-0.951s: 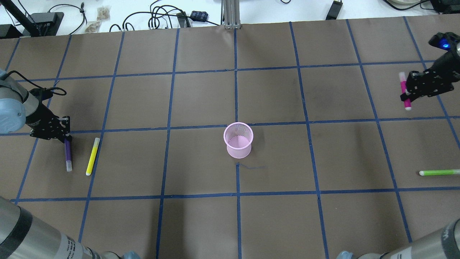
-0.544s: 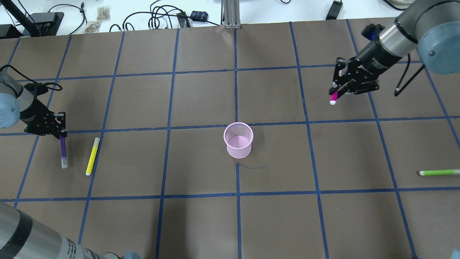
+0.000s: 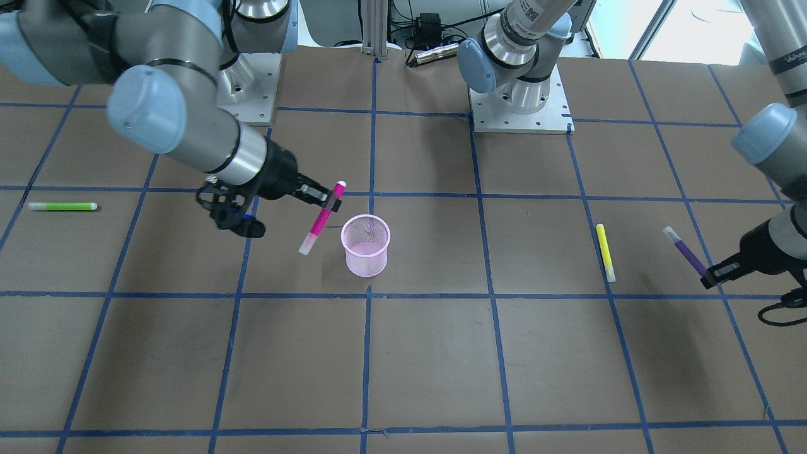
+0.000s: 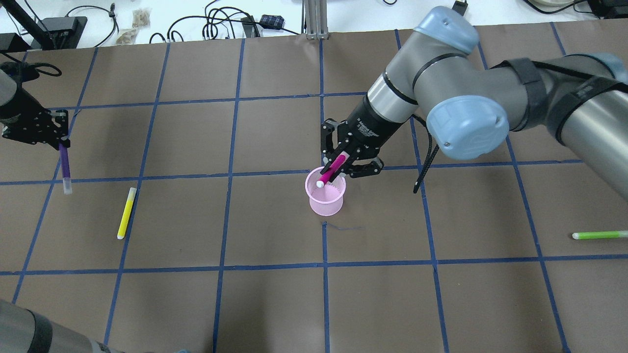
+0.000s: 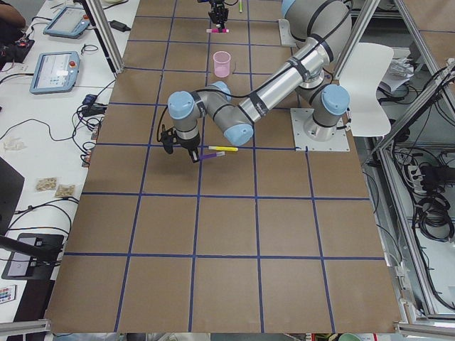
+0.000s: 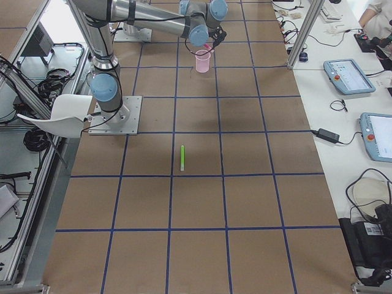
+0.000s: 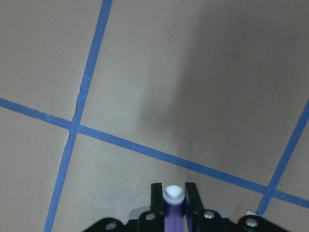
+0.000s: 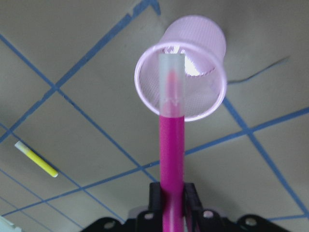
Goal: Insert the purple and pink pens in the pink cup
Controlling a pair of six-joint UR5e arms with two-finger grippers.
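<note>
One pink cup [image 3: 365,255]; right pincer [image 3: 330,200] clamps one pink pen [image 3: 320,222] (near it), left pincer [image 3: 710,280] one purple pen [image 3: 687,255]

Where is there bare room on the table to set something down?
Bare paper: the squares between the yellow pen and the pink cup, those between the cup and the green pen, and the row on the robot's side of the cup. Crowded: at the cup, where the right pincer holds the pink pen, and the left edge, where the left pincer holds the purple pen.
</note>
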